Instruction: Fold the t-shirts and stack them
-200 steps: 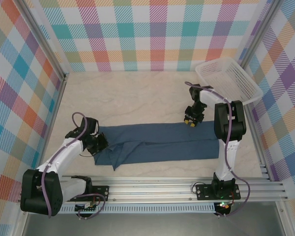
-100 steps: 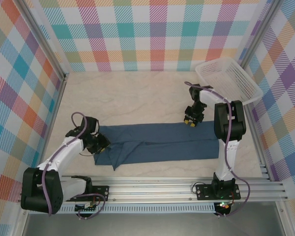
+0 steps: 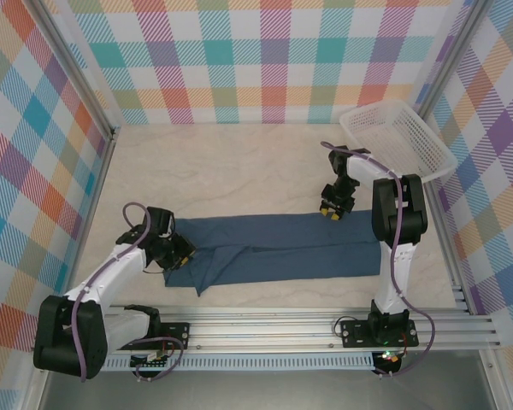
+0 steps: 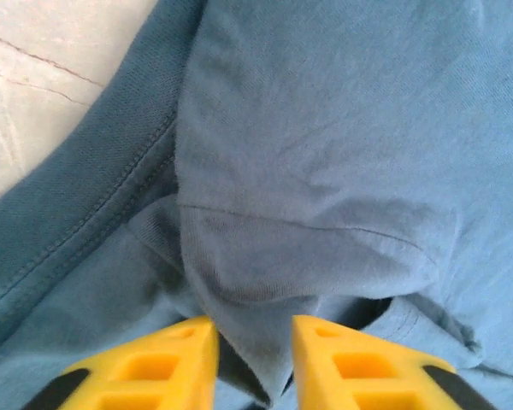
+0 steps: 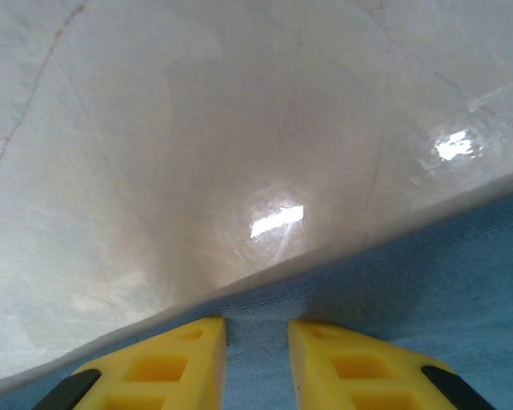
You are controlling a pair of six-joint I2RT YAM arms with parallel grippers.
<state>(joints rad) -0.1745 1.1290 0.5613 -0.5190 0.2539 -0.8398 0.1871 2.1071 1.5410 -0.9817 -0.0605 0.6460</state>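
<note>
- At lower left of the top view, the left gripper (image 3: 176,249) is pressing into the rumpled left end of the t-shirt (image 3: 282,248). In its wrist view the left gripper (image 4: 255,329) is closing on a puckered fold of the slate-blue cloth with narrowly parted yellow fingers.
- Across the lower middle, the t-shirt is lying as a long, narrow band on the table (image 3: 231,171). The lengthwise folding appears done, while the crosswise fold and the stacking are seemingly waiting.
- Right of centre, the right gripper (image 3: 332,210) is sitting on the band's far edge. Close up, the right gripper (image 5: 256,329) is resting at that hem with its jaws narrowly parted.
- Bare tabletop is stretching behind the band, offering room to swing either end over. The near rail (image 3: 325,329) is running just beside the band's front edge.
- At upper right, the white mesh basket (image 3: 398,137) is standing well apart from the cloth.
</note>
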